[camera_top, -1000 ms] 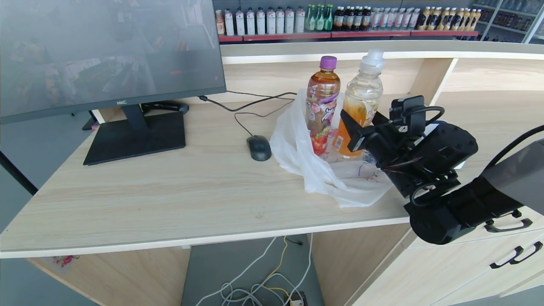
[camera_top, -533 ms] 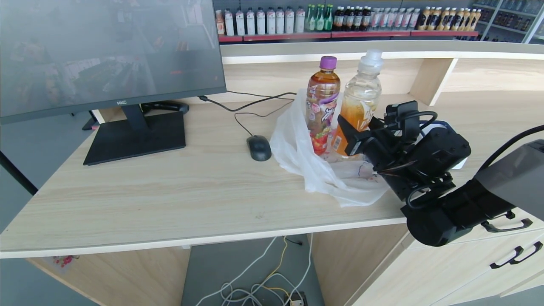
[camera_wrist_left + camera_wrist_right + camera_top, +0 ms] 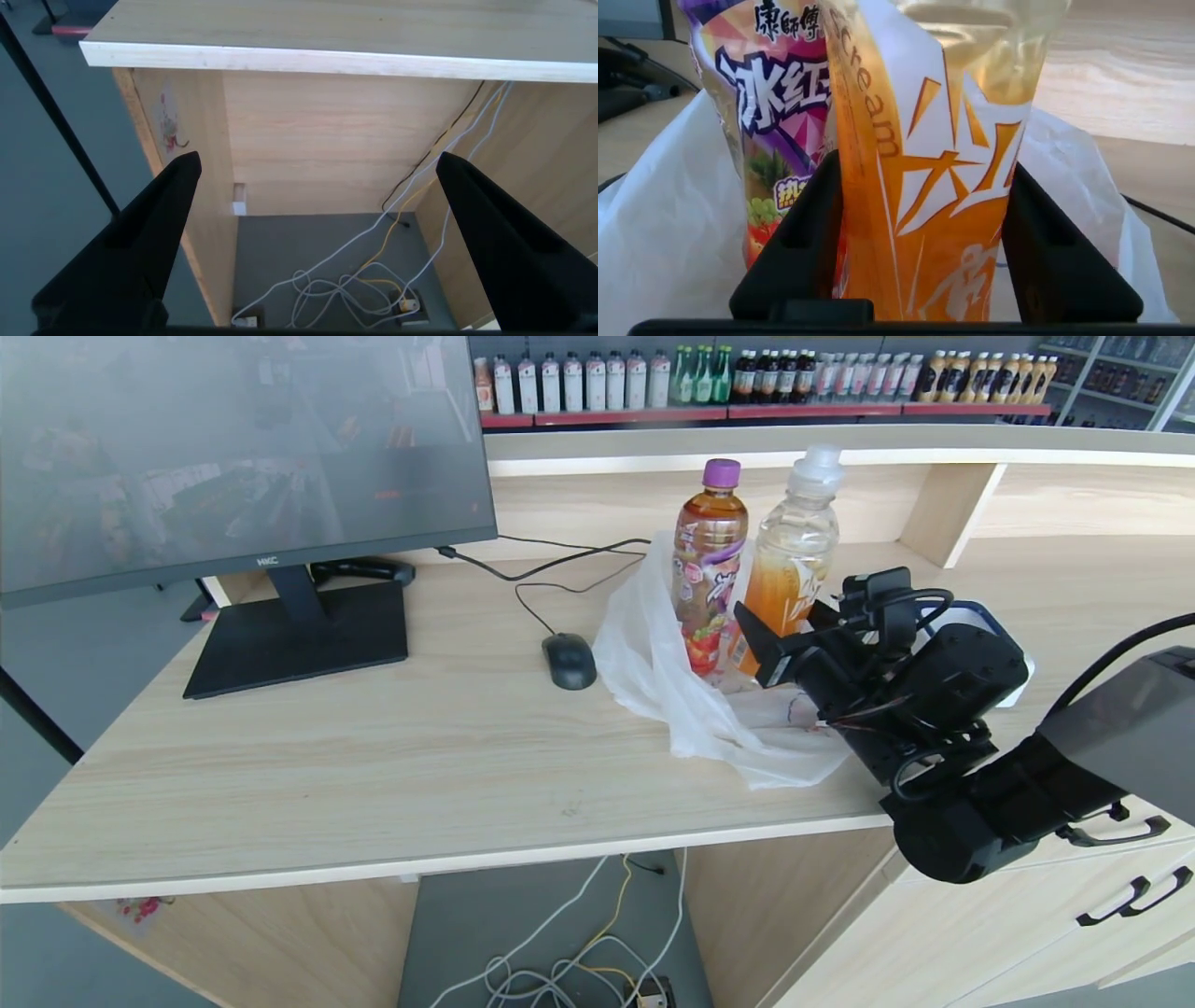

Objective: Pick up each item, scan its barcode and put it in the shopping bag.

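An orange-labelled bottle (image 3: pixel 794 555) with a clear cap stands in the white shopping bag (image 3: pixel 672 700) on the wooden counter (image 3: pixel 373 756). My right gripper (image 3: pixel 789 630) is opening around its lower half, one black finger on each side of the label (image 3: pixel 943 187). A purple-capped tea bottle (image 3: pixel 708 569) stands upright in the bag right beside it, also seen in the right wrist view (image 3: pixel 766 140). The bag (image 3: pixel 663 233) lies crumpled around both. My left gripper (image 3: pixel 318 243) hangs open in front of the counter's front edge, with nothing between its fingers.
A monitor (image 3: pixel 233 448) on a black stand fills the counter's left back. A mouse (image 3: pixel 569 660) and its cable lie just left of the bag. A dark handheld scanner (image 3: pixel 359 569) rests behind the stand. Drawers (image 3: pixel 1120 887) are at the right, loose cables (image 3: pixel 364 280) under the counter.
My right gripper has opened a little around the orange-labelled bottle, which stands beside the purple-capped bottle in the bag. The bottle now stands more upright.
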Controlling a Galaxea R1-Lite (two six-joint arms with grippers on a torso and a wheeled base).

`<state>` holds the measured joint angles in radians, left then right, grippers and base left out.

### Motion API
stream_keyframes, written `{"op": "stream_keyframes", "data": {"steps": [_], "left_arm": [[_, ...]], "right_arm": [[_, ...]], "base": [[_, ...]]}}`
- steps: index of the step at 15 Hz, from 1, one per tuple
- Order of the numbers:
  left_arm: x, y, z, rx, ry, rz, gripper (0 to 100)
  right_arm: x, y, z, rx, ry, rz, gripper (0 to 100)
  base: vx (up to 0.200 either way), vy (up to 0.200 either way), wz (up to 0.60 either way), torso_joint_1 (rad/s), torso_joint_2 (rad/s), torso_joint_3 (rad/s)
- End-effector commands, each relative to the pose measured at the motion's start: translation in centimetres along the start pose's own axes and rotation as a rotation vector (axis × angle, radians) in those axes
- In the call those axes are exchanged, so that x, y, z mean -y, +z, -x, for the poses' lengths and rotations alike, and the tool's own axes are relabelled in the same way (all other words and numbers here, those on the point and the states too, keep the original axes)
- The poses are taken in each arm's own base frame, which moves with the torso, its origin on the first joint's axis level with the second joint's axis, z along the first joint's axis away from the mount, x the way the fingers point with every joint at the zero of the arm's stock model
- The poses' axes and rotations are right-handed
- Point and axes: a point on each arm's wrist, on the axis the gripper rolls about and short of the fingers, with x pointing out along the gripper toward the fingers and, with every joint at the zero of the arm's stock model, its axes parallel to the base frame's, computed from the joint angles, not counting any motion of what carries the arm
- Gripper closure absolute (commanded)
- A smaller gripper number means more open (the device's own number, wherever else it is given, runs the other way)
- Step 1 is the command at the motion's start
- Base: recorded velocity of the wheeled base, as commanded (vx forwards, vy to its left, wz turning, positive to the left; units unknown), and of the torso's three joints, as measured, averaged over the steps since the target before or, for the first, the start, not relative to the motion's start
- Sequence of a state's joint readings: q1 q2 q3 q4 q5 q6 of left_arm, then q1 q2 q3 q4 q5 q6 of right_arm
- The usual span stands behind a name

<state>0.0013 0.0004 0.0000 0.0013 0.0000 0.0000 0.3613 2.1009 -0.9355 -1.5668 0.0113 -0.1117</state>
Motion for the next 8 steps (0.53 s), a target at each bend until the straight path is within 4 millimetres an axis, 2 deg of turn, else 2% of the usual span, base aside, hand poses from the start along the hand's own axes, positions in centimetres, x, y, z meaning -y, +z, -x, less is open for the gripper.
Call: {"op": "stream_keyframes", "data": {"steps": [1, 4, 7, 8], "left_arm": [[0.0, 0.0, 0.0, 0.0, 0.0, 0.0, 0], [0.0, 0.0, 0.0, 0.002, 0.002, 0.0, 0], [0.0, 0.0, 0.0, 0.0, 0.002, 0.0, 0], [0.0, 0.0, 0.0, 0.0, 0.002, 0.0, 0]], "right_arm": [[-0.1, 0.1, 0.0, 0.007, 0.002, 0.0, 0], [0.0, 1.2, 0.1, 0.028, -0.002, 0.0, 0], [0.4, 2.5, 1.2, 0.029, -0.006, 0.003, 0], [0.4, 4.1, 1.9, 0.054, -0.005, 0.003, 0]], "base": [[0.0, 0.0, 0.0, 0.0, 0.0, 0.0], [0.0, 0.0, 0.0, 0.0, 0.0, 0.0], [0.0, 0.0, 0.0, 0.0, 0.0, 0.0], [0.0, 0.0, 0.0, 0.0, 0.0, 0.0]]}}
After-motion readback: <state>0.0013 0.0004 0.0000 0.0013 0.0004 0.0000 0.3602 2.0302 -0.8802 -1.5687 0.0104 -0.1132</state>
